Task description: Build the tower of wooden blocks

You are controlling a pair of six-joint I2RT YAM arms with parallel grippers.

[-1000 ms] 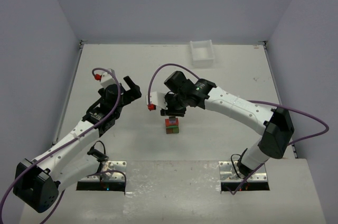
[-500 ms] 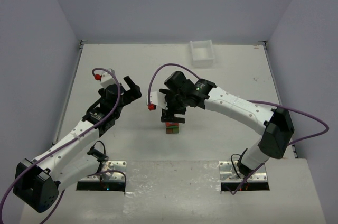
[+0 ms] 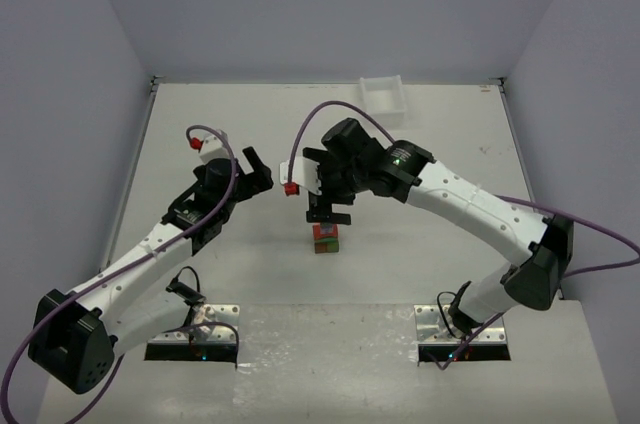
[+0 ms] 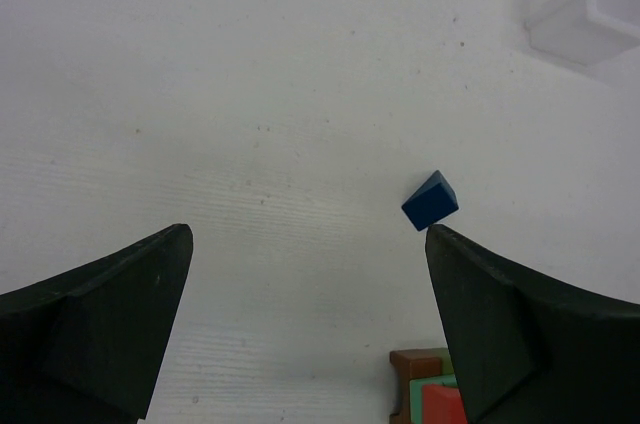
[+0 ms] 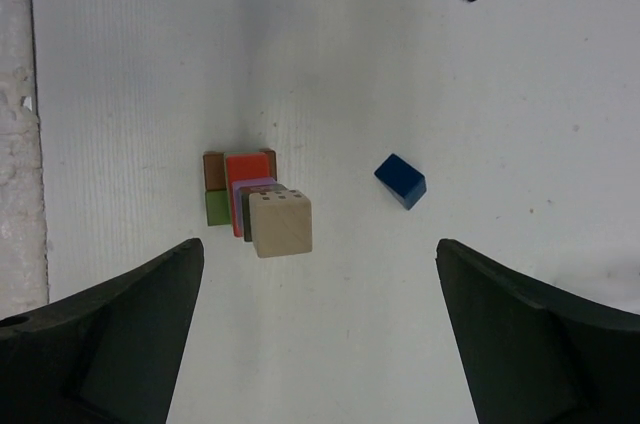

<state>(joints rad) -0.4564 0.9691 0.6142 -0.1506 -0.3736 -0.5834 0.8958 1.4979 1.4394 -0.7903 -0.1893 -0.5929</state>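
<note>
Your right claw (image 5: 320,244) stands wide and empty over the tower (image 5: 250,194). Lift straight clear, then centre on the blue block (image 5: 400,181) lying below the claw, beside it.

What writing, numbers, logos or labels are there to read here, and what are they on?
None: no readable word, number or logo shows on the tower, the loose blue block, the white tray, the left arm or the right arm.
The beige block on top bears small dark dots near one edge: marks, not letters.
</note>
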